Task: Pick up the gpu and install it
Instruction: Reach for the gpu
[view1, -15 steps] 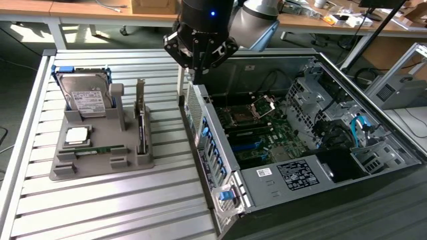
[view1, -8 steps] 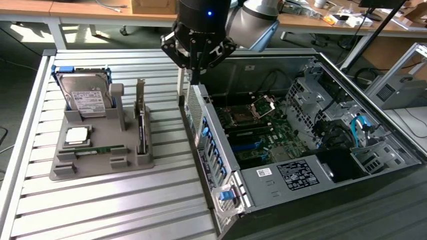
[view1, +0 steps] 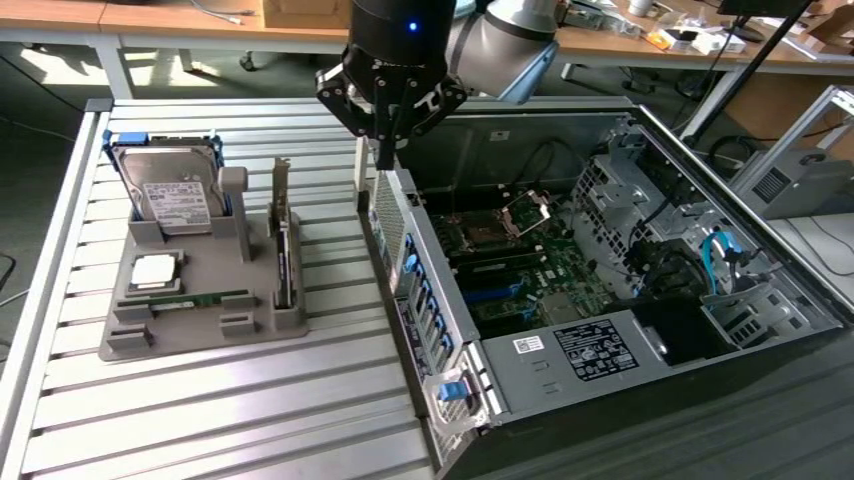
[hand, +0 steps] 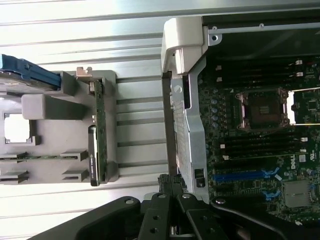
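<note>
Black two-fingered gripper (view1: 387, 158) hangs point-down with its fingers pressed together, nothing between them; the tips sit just above the upper edge of the perforated silvery wall (view1: 400, 250) of the open grey metal computer case (view1: 747, 300), near that wall's far end; the tool is therefore over the case's rim, not over the card. From the gripper the task's thing lies toward the exterior view's left, across a bare strip of the slatted aluminium table (view1: 334, 400). The gpu (view1: 283, 262), a thin dark circuit card with a narrow silvery bracket, stands on its long edge in a slot along the right side of the grey moulded plastic holder (view1: 200, 335), apart from the gripper and untouched. Its long axis runs near-to-far in the exterior view, roughly parallel to the case wall, with the bracket upright at the far end; the wrist view agrees, card edge (hand: 96, 140) and wall running side by side with slats between. Judgement: the reach is a sideways shift away from the case, and the grip must straddle the card's thin upper edge, so finger line against that long axis is the thing to watch. Beyond the card in the same holder: flat green memory stick (view1: 200, 298), square silver processor chip (view1: 155, 268), boxy silver hard drive with white label (view1: 174, 195).
</note>
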